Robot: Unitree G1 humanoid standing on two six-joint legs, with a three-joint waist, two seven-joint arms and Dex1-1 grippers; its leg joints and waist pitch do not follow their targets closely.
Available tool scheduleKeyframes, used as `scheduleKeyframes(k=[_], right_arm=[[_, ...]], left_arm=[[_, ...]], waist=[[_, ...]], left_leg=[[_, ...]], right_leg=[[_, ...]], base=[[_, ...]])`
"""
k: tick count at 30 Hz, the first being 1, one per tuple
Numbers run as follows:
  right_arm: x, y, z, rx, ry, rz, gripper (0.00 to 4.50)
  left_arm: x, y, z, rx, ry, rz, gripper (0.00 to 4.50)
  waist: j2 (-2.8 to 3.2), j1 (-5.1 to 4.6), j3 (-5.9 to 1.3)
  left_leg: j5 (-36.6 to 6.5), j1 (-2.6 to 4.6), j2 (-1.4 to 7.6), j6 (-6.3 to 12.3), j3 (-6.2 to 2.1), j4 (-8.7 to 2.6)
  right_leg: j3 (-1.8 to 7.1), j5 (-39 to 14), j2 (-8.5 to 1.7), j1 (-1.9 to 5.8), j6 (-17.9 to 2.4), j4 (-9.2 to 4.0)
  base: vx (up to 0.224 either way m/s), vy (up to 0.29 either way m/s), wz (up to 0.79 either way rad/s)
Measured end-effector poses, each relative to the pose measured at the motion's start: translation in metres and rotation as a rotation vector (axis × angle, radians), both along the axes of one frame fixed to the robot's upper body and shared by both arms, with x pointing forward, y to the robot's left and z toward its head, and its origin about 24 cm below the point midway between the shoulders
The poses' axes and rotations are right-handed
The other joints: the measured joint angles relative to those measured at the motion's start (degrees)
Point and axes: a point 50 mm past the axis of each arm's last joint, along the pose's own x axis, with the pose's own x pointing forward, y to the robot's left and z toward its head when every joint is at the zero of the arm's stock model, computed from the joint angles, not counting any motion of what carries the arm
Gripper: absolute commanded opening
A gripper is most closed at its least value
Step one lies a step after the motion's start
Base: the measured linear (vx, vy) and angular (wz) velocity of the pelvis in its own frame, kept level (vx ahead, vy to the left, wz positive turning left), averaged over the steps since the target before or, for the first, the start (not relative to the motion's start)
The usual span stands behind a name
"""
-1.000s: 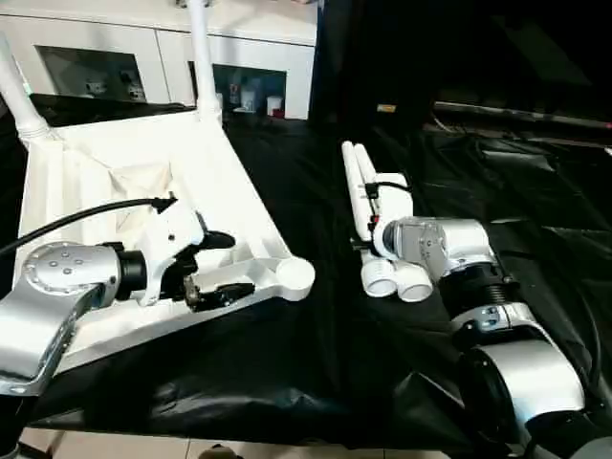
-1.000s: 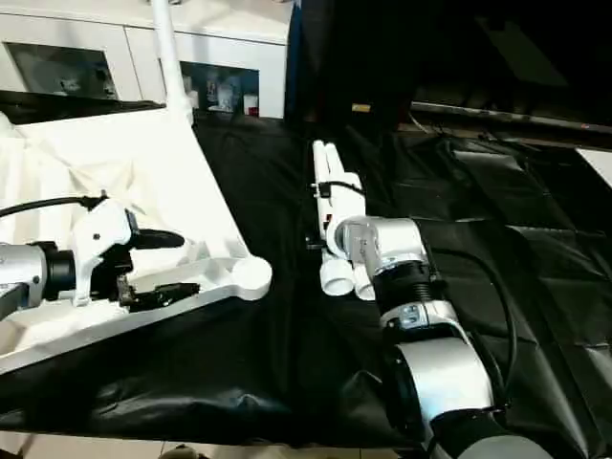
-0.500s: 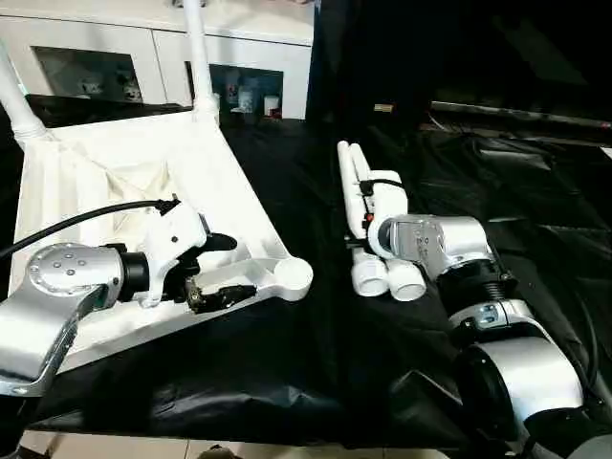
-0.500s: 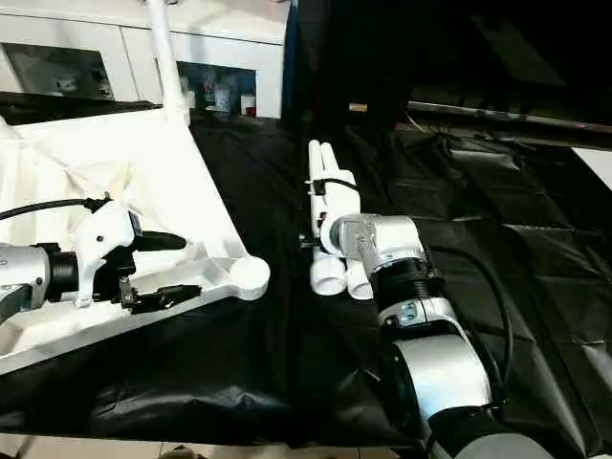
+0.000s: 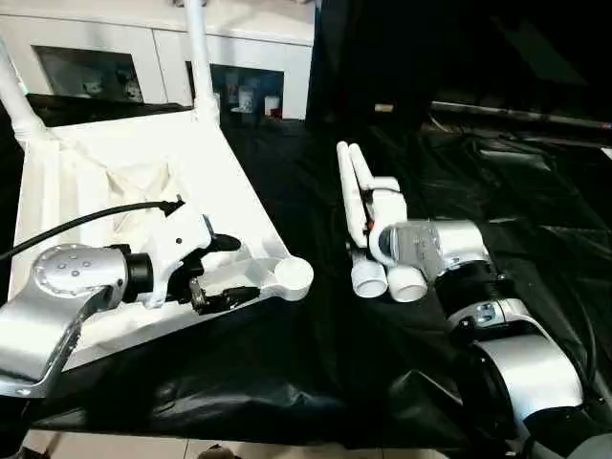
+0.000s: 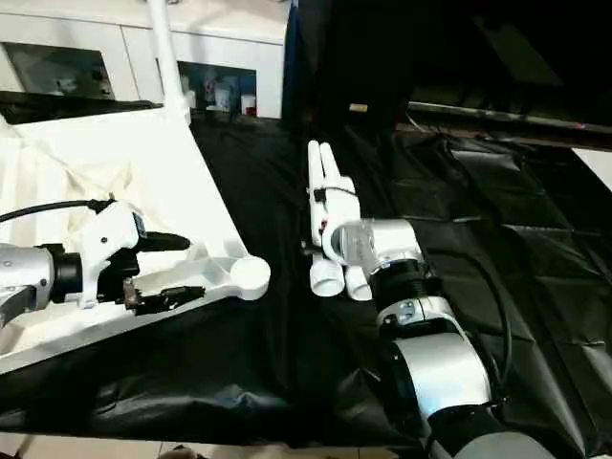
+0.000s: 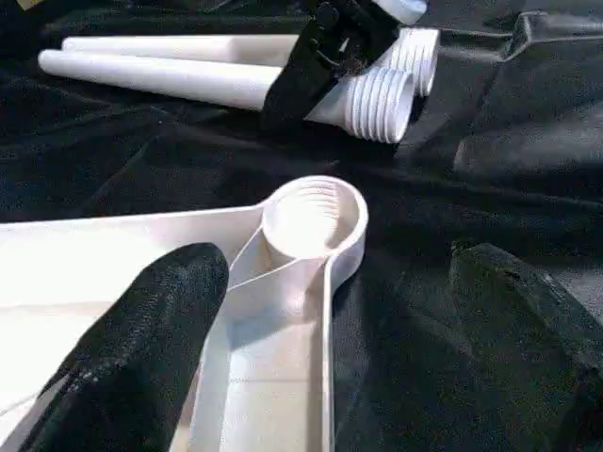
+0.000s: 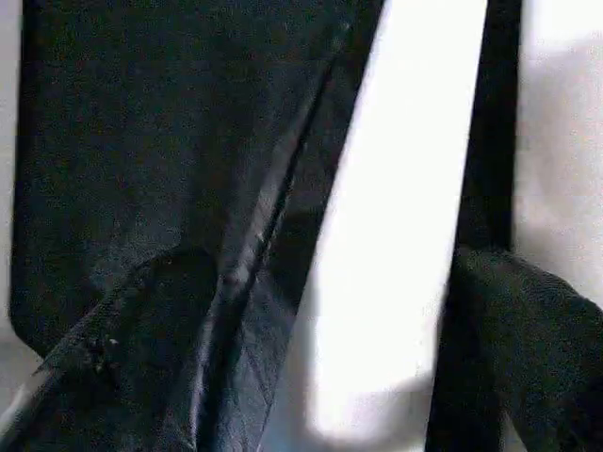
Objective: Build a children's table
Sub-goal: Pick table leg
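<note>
The tabletop [image 5: 143, 182] at the left of the frame is plain white, as are the two loose legs [image 5: 359, 206] lying at the centre and the two upright legs [image 5: 199, 48] at the upper left. The sheet [image 5: 316, 344] beneath them is glossy black. The forearms [image 5: 57, 306] are silver, their fingers [image 7: 141, 348] matte black. The cabinet [image 5: 143, 43] along the top edge is white.

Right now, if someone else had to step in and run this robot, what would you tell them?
Left gripper: open, straddling the rim of the upturned tabletop beside an empty corner socket.
Right gripper: open, down over two loose legs lying side by side on the black sheet; nothing gripped yet.
Done: two legs stand in the far sockets.
Left: pick up and fit the two loose legs.
</note>
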Motion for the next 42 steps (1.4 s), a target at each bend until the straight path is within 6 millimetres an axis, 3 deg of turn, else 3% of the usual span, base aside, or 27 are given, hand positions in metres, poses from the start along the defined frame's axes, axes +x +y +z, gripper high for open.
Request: scheduleKeyframes(k=[12,14,21,29,34,42], right_arm=[[-0.002,-0.001,-0.007,0.005,0.037,-0.008,3.3],[-0.002,-0.001,-0.008,0.01,0.04,-0.012,3.3],[-0.001,-0.002,-0.008,0.029,0.049,-0.027,2.65],[-0.001,-0.005,-0.008,0.085,0.054,-0.063,1.99],[0.001,-0.007,-0.007,0.143,0.049,-0.086,1.9],[0.003,-0.01,0.012,0.337,-0.111,-0.069,1.89]], left_arm=[[0.001,-0.001,0.002,-0.004,-0.008,-0.005,4.35],[0.001,-0.001,0.002,-0.004,-0.008,-0.004,4.35],[0.003,-0.003,0.004,-0.011,-0.024,-0.01,4.35],[0.023,-0.016,0.011,-0.064,-0.121,0.03,4.42],[0.041,-0.043,0.006,-0.213,-0.122,0.109,4.5],[0.065,-0.058,0.009,-0.35,-0.183,0.298,4.5]], waist=[[-0.01,0.02,-0.01],[-0.01,0.03,-0.01],[-0.01,0.06,-0.01],[0.03,0.49,0.01],[0.14,0.76,0.08],[0.21,1.0,0.13]], left_leg=[[0.0,0.0,0.0,0.0,0.0,0.0],[0.0,0.0,0.0,0.0,0.0,0.0],[0.0,0.0,0.0,-0.01,0.0,0.0],[0.0,0.0,-0.01,-0.05,0.0,0.02],[0.1,-0.06,0.01,-0.1,0.0,0.03],[0.1,-0.13,0.02,-0.11,0.0,0.03]], right_leg=[[0.0,0.0,0.0,0.0,0.0,0.0],[0.0,0.0,0.0,0.0,0.0,0.0],[0.0,0.0,0.0,0.01,0.0,0.0],[0.0,0.1,-0.01,0.04,-0.2,0.0],[-0.02,0.2,-0.01,0.02,-0.2,0.0],[-0.03,0.2,0.0,-0.03,-0.2,-0.06]], base=[[0.0,0.0,0.0],[0.0,0.0,0.0],[0.0,0.0,0.0],[0.0,0.0,0.0],[0.0,0.0,0.0],[0.0,0.0,0.0]])
